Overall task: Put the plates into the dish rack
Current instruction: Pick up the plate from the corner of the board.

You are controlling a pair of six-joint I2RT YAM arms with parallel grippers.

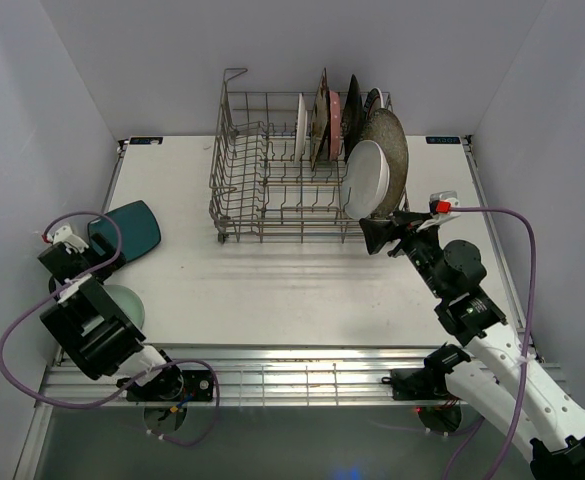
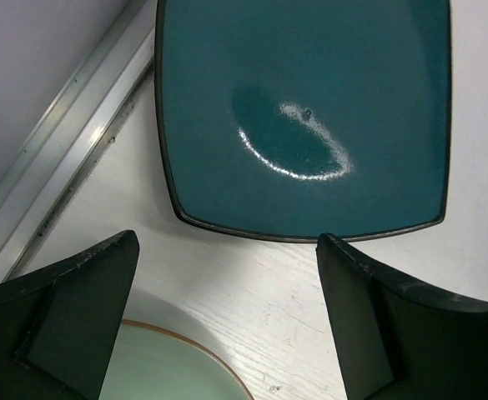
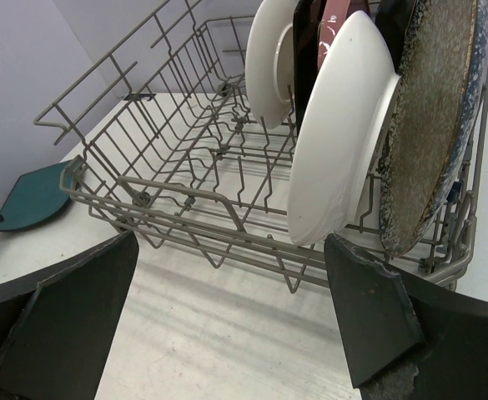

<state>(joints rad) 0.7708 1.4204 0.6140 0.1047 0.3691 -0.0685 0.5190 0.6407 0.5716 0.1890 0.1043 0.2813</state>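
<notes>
The teal plate [image 2: 306, 117] lies flat on the table [image 1: 272, 280] at the far left, well apart from the rack [image 1: 252, 190]. My left gripper [image 2: 227, 242] hangs over the plate's near edge. Its jaws are spread wide and hold nothing, and the near rim shows just beyond the fingertips, between them. A green plate [image 2: 173, 367] lies flat just nearer to me, partly under the left finger, close to the teal one but not touching it.

The other plates stand on edge at the right end of the rack. A white plate [image 3: 339, 133] is the foremost, and its back leans against a speckled plate [image 3: 431, 125] just to its right. A second white one, a dark one and a pink one are packed behind them.

My right gripper [image 3: 231, 242] sits high over the table, just in front of the rack's near right corner. Its jaws are wide apart and empty. The white plate's lower edge is just ahead of the right finger, with the rack's front wires between them.
</notes>
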